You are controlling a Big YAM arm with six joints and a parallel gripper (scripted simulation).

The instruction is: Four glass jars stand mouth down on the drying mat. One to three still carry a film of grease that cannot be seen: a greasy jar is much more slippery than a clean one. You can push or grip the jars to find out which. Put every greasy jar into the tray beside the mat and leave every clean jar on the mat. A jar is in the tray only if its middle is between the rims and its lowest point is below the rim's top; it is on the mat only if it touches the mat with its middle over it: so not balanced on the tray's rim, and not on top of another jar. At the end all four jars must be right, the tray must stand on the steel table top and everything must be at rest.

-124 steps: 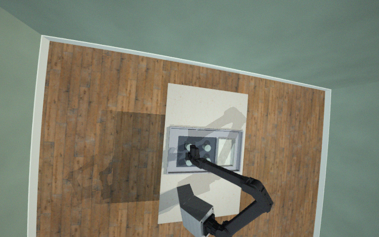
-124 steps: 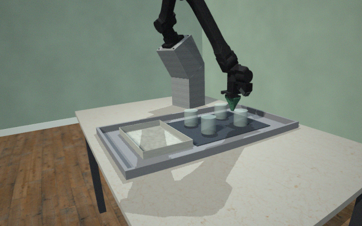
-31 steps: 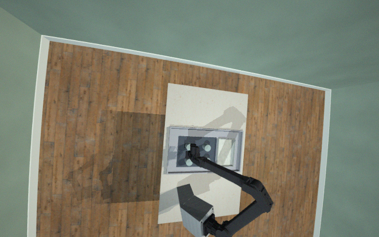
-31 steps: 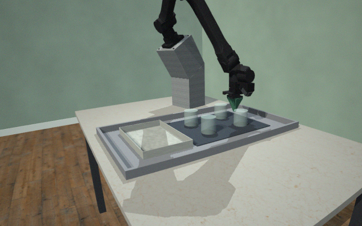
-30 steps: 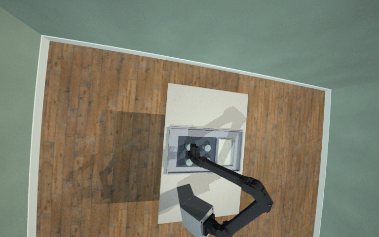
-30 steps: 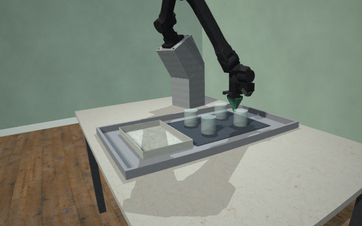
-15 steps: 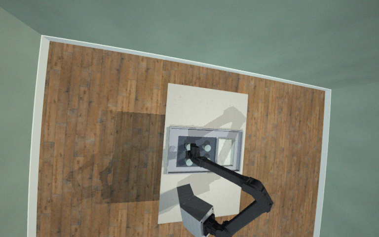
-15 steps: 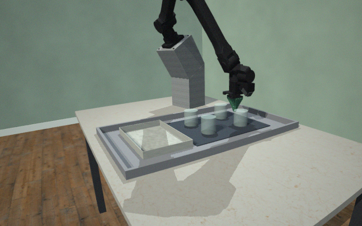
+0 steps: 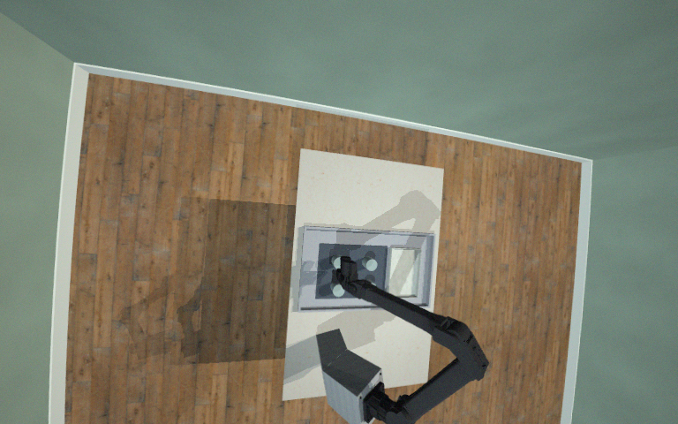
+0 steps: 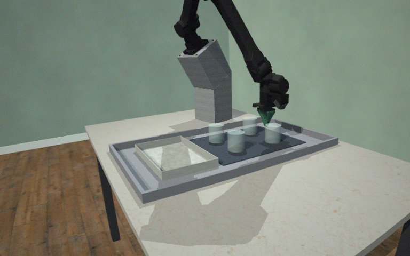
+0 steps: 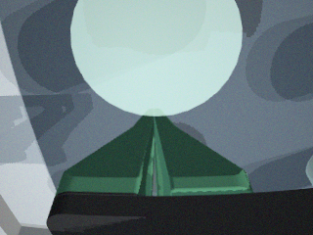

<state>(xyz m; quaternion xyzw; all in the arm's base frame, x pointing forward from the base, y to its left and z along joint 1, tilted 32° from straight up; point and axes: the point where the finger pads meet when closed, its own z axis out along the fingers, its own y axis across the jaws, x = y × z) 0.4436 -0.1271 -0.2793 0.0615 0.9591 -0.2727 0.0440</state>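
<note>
End effector (image 9: 348, 269) (image 10: 266, 118) (image 11: 154, 118): fingers pressing together, gripping nothing, hovering beside the rightmost jar (image 10: 272, 133) (image 11: 156, 59), standing on the mat (image 10: 247, 152) (image 11: 220, 127) right of centre in the exterior view. Probably handling light, rigid, perhaps slippery; best gripping low around both sides.

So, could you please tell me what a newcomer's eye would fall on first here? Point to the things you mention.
Probably the black arm (image 9: 400, 306) (image 10: 237, 28), reaching down from its grey pedestal (image 9: 352, 372) (image 10: 204, 104). Next, its closed green fingers (image 10: 266, 116) beside one of four pale glass jars on the dark mat (image 9: 325, 279) (image 10: 225, 158).
</note>
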